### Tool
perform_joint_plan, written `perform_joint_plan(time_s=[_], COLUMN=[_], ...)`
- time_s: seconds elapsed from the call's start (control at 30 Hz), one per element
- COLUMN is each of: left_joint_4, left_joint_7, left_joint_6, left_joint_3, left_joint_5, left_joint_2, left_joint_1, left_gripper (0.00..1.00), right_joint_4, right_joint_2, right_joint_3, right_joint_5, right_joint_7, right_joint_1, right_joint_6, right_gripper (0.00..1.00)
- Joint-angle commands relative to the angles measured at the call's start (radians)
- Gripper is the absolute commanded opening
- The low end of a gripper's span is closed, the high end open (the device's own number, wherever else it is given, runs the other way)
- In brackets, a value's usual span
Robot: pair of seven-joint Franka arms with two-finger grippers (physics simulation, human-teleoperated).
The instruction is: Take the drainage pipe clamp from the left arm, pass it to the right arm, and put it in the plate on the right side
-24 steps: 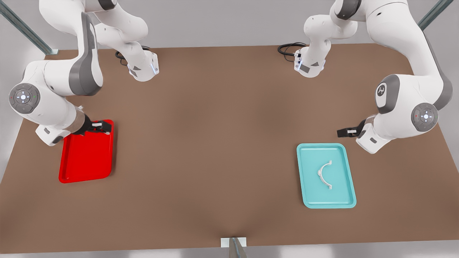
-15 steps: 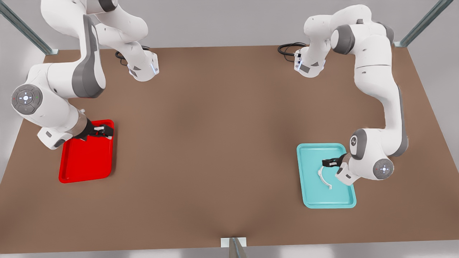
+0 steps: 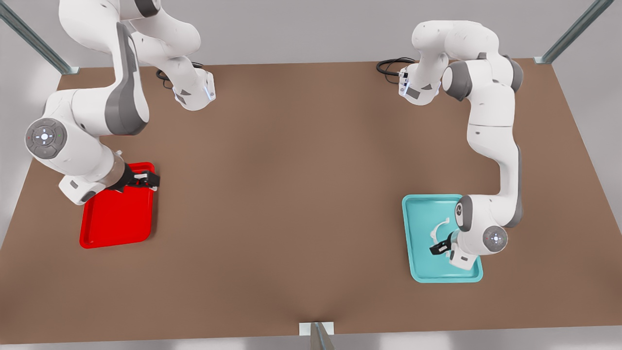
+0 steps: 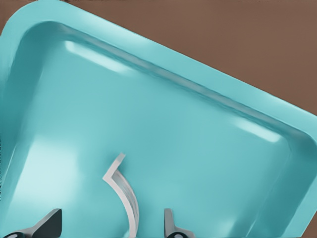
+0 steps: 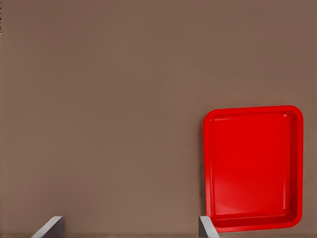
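Observation:
The drainage pipe clamp (image 3: 439,225), a thin white arc, lies in the teal tray (image 3: 418,257) on the front view's right. My left gripper (image 3: 440,249) hangs low over the clamp's near end. In the left wrist view the left gripper (image 4: 109,229) is open, and the clamp (image 4: 124,191) runs down between its two fingertips, untouched. The plate (image 3: 116,218), a red tray, lies on the front view's left. My right gripper (image 3: 150,182) waits open above its far right corner. The right wrist view looks past the right gripper (image 5: 129,230) to the plate (image 5: 252,163), with nothing between the fingers.
Brown table (image 3: 291,194) spreads wide between the two trays. Both arm bases stand at the back edge with black cables (image 3: 391,65). A metal post (image 3: 317,335) rises at the middle of the front edge.
The left arm swung from beside the teal tray down over it, bringing its open gripper around the clamp's near end. The right gripper drifted slightly toward the front view's right.

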Motion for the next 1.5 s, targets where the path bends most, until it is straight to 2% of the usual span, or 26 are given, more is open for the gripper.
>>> perform_joint_plan(time_s=[0.0, 0.07, 0.13, 0.17, 0.33, 0.4, 0.43, 0.93, 1.03, 1.27, 1.37, 1.43, 1.47], left_joint_4=[-0.004, -0.013, -0.013, -0.013, -0.013, -0.013, -0.013, -0.013, -0.013, -0.03, -0.015, 0.175, 0.223], left_joint_7=[-0.427, -0.424, -0.424, -0.422, -0.441, -0.444, -0.481, -0.477, -0.474, -0.477, -0.533, -0.665, -0.729], left_joint_6=[0.051, 0.051, 0.045, 0.043, 0.028, 0.03, 0.031, 0.04, 0.04, 0.036, -0.139, -0.406, -0.441], left_joint_3=[0.0, 0.0, -0.002, -0.003, -0.023, -0.023, -0.023, -0.023, -0.023, -0.022, -0.054, -0.134, -0.134], left_joint_5=[0.02, 0.019, 0.016, 0.011, -0.006, -0.007, -0.004, 0.004, 0.007, -0.003, -0.013, 0.0, 0.002], left_joint_2=[0.0, -0.001, -0.001, -0.003, -0.005, -0.003, -0.005, 0.003, 0.002, -0.038, -0.1, -0.115, -0.115], left_joint_1=[0.001, 0.001, -0.001, -0.001, -0.002, -0.002, -0.001, 0.005, 0.005, -0.001, -0.004, -0.047, -0.107], left_gripper=[1.0, 1.0, 0.68, 0.65, 0.62, 0.53, 0.45, 0.43, 0.21, 0.21, 0.21, 0.21, 0.21], right_joint_4=[0.0, 0.0, 0.0, 0.0, 0.0, 0.0, 0.0, -0.005, -0.005, -0.005, -0.005, -0.005, -0.005], right_joint_2=[-0.001, -0.001, -0.001, -0.001, 0.0, 0.0, 0.0, 0.0, 0.0, 0.0, 0.0, 0.0, 0.0], right_joint_3=[-0.001, 0.0, -0.001, -0.001, -0.001, -0.001, -0.001, -0.001, -0.001, -0.001, -0.001, -0.001, -0.001], right_joint_5=[-0.001, -0.002, -0.004, -0.004, -0.006, -0.006, -0.004, -0.006, -0.006, -0.006, -0.006, -0.006, -0.006], right_joint_7=[0.015, 0.013, 0.015, 0.015, 0.015, 0.015, 0.015, 0.015, 0.015, 0.013, 0.013, 0.015, 0.015], right_joint_1=[-0.001, -0.001, 0.007, 0.007, 0.009, 0.009, 0.009, 0.013, 0.013, 0.013, 0.013, 0.015, 0.015], right_joint_6=[-0.005, -0.005, -0.005, -0.005, -0.004, -0.004, -0.004, -0.005, -0.005, -0.005, -0.005, -0.005, -0.005], right_gripper=[1.0, 1.0, 1.0, 1.0, 1.0, 1.0, 1.0, 1.0, 1.0, 1.0, 1.0, 1.0, 1.0])
